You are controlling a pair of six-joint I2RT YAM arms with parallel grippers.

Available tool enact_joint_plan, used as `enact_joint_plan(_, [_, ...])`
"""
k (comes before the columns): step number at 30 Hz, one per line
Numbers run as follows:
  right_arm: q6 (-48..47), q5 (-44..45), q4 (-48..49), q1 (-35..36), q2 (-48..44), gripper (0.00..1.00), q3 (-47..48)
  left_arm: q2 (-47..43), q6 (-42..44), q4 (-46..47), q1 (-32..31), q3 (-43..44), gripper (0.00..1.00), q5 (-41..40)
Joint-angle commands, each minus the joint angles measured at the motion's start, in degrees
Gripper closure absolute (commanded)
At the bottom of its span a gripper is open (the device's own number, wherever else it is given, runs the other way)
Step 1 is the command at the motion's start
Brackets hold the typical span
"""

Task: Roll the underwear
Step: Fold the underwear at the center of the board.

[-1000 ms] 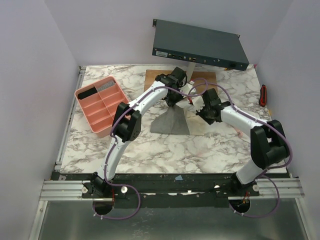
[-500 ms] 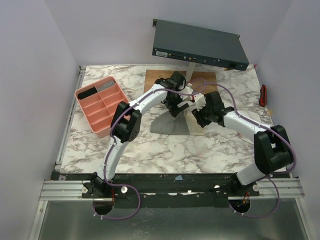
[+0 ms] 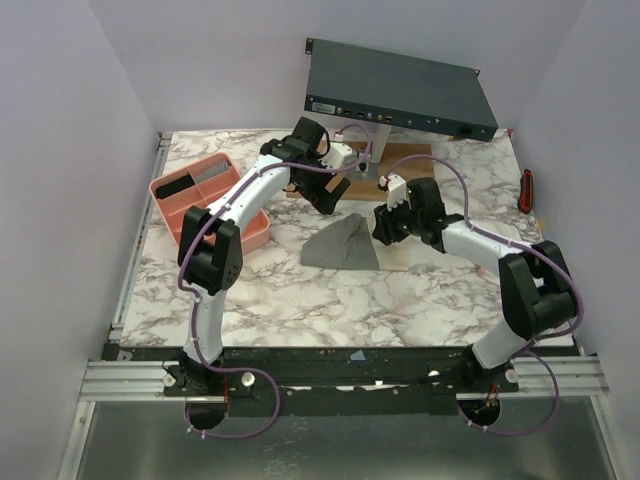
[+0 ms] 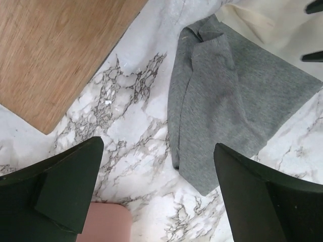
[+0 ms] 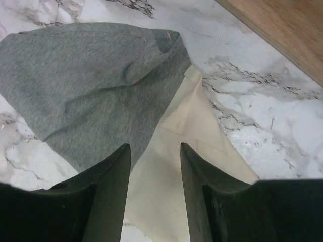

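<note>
Underwear (image 3: 340,245) lay flat and released — left gripper (image 4: 159,171) had pulled back, jaws wide, empty, right gripper (image 5: 154,171) likewise parted — so rolling remained undone.

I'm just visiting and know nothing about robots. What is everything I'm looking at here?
table: one, white marble, under everything
underwear: one, grey, middle of table
cloth: one, cream, touching the underwear
board: one, wooden, far middle of table
tray: one, pink, left side
black item, grey item: one each, tray's far compartments
electronics box: one, dark blue-grey, at the back
tool: one, red and black, right edge
left gripper: one, black, open beside underwear
right gripper: one, black, open over cloth
</note>
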Motion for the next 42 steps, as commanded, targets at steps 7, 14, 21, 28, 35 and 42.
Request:
enact_joint_plan(7, [5.78, 1.33, 5.39, 0.49, 7.98, 0.52, 4.75, -6.73, -0.80, 0.85, 0.27, -7.27, 0.01, 3.07])
enact_joint_plan(14, [5.60, 4.86, 4.43, 0.87, 9.84, 0.53, 5.87, -6.13, -0.99, 0.35, 0.44, -6.43, 0.01, 3.64])
enact_joint_plan(21, [5.47, 6.15, 3.61, 1.50, 11.75, 0.58, 6.40, -5.95, -1.07, 0.42, 0.44, -6.89, 0.01, 3.86])
enact_joint_plan(28, [4.77, 7.38, 2.91, 1.56, 12.22, 0.73, 7.27, -6.30, -1.07, 0.74, 0.59, -7.66, 0.01, 3.99])
enact_joint_plan(35, [2.76, 10.31, -0.05, 1.57, 10.83, 0.93, 8.56, -6.30, -0.94, 0.70, 0.65, -7.62, 0.01, 4.21])
enact_joint_plan(42, [0.04, 11.83, -3.73, 1.57, 8.47, 0.99, 10.06, -6.85, 0.29, 1.16, 0.66, -8.86, 0.01, 3.92])
